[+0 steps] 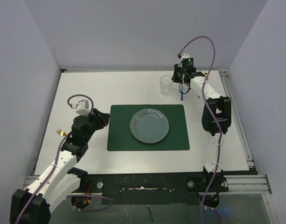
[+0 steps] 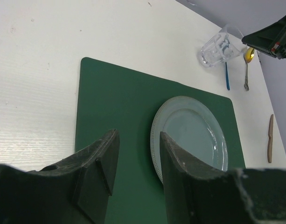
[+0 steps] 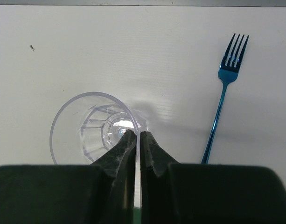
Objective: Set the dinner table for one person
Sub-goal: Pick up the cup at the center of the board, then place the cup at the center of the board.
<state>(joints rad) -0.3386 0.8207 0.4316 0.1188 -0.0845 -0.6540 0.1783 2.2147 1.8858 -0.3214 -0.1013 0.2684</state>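
**Top view.** Grey walls are closing round the dinner table (image 1: 87, 88), which is spreading white and matte across the booth, a metal rail running along its near edge. A dark green placemat (image 1: 119, 135) is lying at its centre, carrying a grey-blue plate (image 1: 149, 125). A clear glass (image 1: 166, 84) is standing beyond the mat's far right corner, a blue fork (image 1: 181, 95) lying just beside it. The left gripper (image 1: 103, 118) is hovering at the mat's left edge; the right gripper (image 1: 177, 78) is hanging by the glass.

**Left wrist view.** I am seeing these jaws standing apart with nothing between them, aiming across the mat toward the plate. A spoon (image 2: 247, 70) is lying beside the fork; a knife (image 2: 270, 140) is lying alone, right of the mat.

**Right wrist view.** The fingers are pressing together on what is most likely the glass's thin wall, tips over the near rim.

**Handling.** I am judging the table rigid, heavy and fixed: nothing to grasp, only a surface for setting things on, its matte top likely keeping pieces from sliding.
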